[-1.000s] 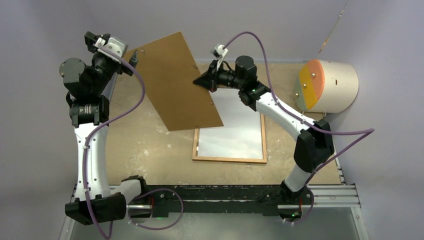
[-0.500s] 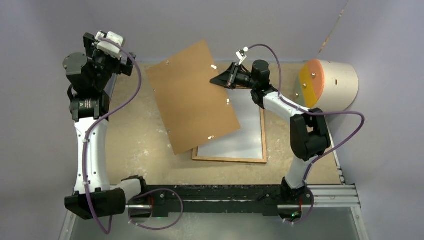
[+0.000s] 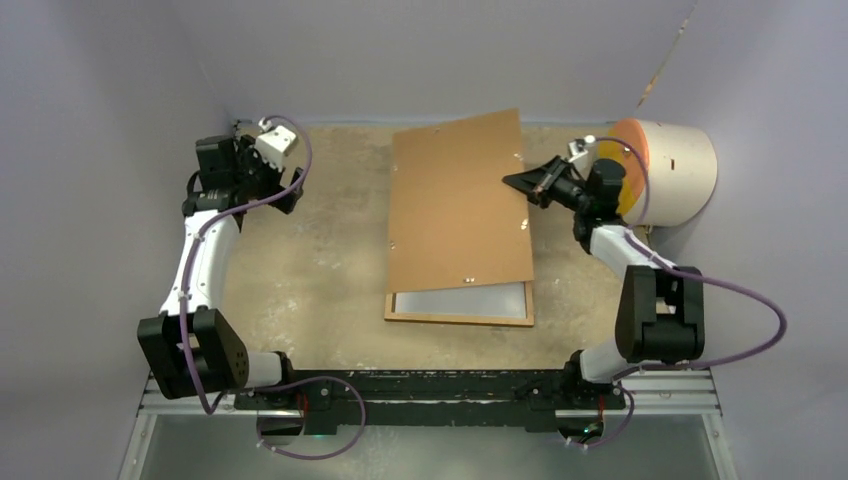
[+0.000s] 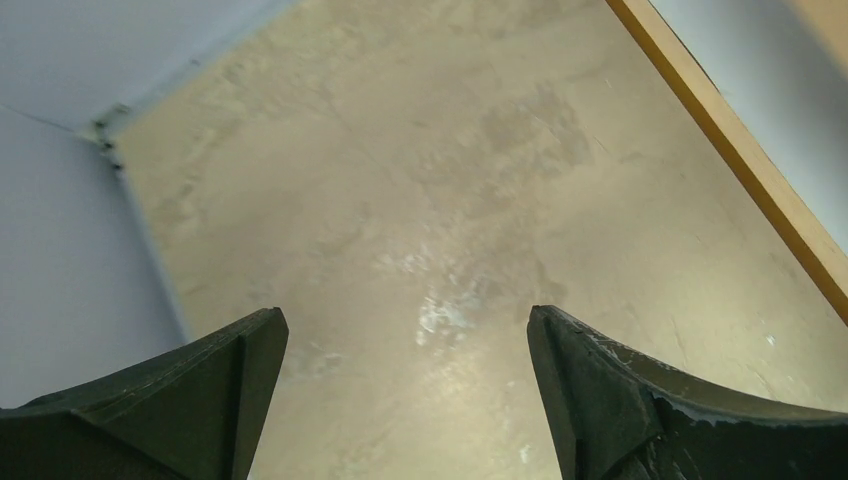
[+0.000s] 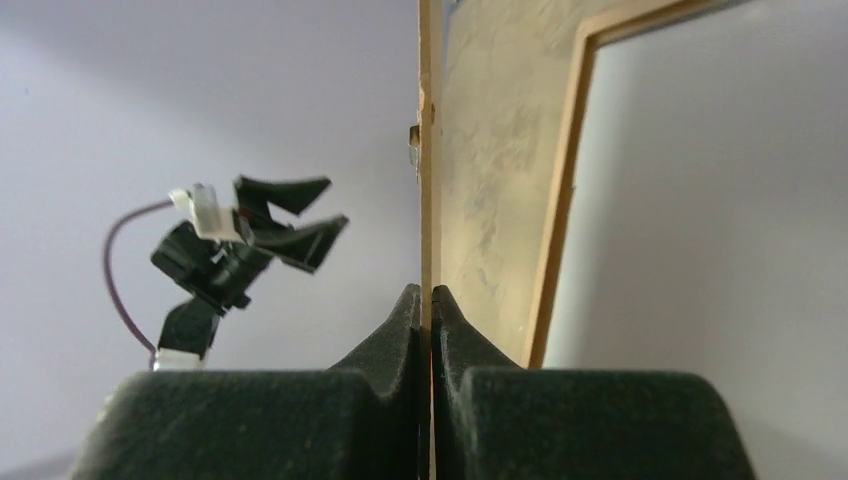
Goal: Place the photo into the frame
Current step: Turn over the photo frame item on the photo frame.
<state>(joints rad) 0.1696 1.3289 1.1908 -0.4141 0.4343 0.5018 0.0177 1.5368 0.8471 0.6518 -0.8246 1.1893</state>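
The orange-brown wooden frame (image 3: 460, 319) lies flat on the table, with a plain white sheet (image 3: 460, 299) inside it; no printed picture shows. My right gripper (image 3: 512, 180) is shut on the right edge of the brown backing board (image 3: 460, 205) and holds it tilted above the frame, covering most of it. In the right wrist view the jaws (image 5: 431, 295) pinch the board's thin edge (image 5: 430, 150), with the frame rail (image 5: 560, 200) and white sheet (image 5: 720, 200) beyond. My left gripper (image 3: 290, 192) is open and empty at the far left, above bare table (image 4: 405, 340).
A beige drum (image 3: 660, 170) with an orange, yellow and green face stands at the back right, close behind my right wrist. Grey walls close the table at the back and sides. One frame rail (image 4: 730, 150) crosses the upper right corner of the left wrist view.
My right gripper has carried the backing board to the right, over the frame. My left arm has come down at the far left.
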